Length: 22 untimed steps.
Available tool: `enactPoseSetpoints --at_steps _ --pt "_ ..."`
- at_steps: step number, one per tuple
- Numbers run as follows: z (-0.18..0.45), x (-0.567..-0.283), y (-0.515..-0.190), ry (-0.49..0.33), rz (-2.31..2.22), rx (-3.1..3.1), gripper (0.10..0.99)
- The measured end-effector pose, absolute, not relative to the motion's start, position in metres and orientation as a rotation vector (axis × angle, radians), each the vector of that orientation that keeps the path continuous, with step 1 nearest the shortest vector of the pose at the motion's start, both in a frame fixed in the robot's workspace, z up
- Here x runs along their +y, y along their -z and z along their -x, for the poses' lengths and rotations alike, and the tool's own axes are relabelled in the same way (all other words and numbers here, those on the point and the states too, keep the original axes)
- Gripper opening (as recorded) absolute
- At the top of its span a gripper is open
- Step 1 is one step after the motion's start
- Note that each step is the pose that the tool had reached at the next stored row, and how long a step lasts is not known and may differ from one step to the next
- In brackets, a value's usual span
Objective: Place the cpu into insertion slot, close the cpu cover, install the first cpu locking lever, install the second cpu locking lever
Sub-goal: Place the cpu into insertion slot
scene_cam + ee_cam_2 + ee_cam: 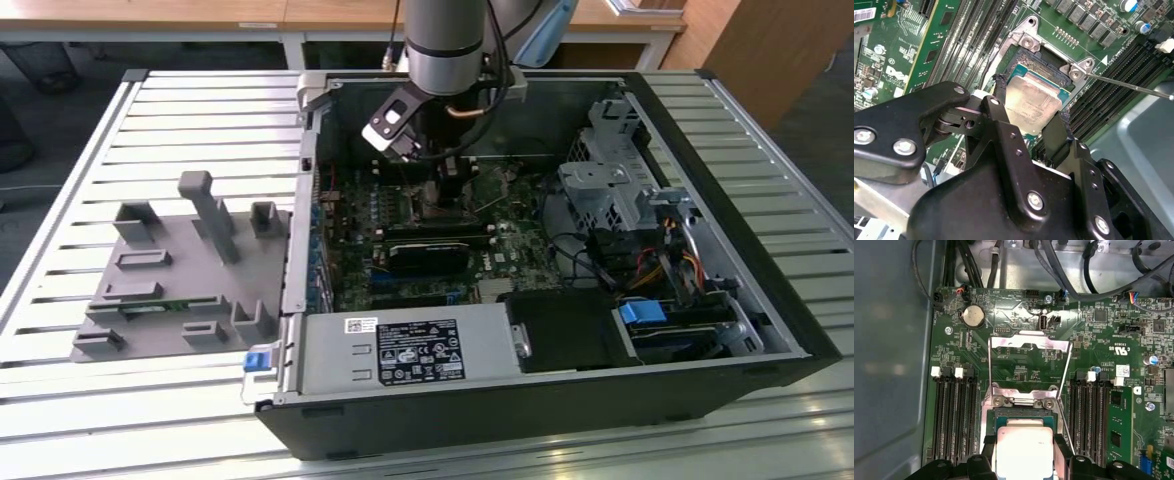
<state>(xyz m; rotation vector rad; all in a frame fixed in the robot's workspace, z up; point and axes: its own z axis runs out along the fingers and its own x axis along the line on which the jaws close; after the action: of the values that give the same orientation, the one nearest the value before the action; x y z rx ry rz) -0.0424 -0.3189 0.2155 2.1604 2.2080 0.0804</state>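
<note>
Gripping the chip (1024, 450) by two opposite edges, the pincer (1030, 106) holds it flat, lined up with the socket (1045, 62) just beneath it; seated or not, I cannot tell. The cover (1009, 342) lies folded back beyond the socket, leaving the opening free.

The exterior view looks steeply down on the white slatted metal table (200, 110) and the open black computer case (534, 410), with the grey robot arm (447, 40) at twelve o'clock. Both wrist views look from close range at the green circuit board (1019, 370) and share the silvery-grey square cpu (1031, 102) between the jaws.
</note>
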Motion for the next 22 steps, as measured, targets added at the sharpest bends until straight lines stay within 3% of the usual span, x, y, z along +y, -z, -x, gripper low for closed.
enactPoseSetpoints --at_steps 22 --pt "0.044 -0.318 -0.2 -0.078 -2.184 2.186 0.537"
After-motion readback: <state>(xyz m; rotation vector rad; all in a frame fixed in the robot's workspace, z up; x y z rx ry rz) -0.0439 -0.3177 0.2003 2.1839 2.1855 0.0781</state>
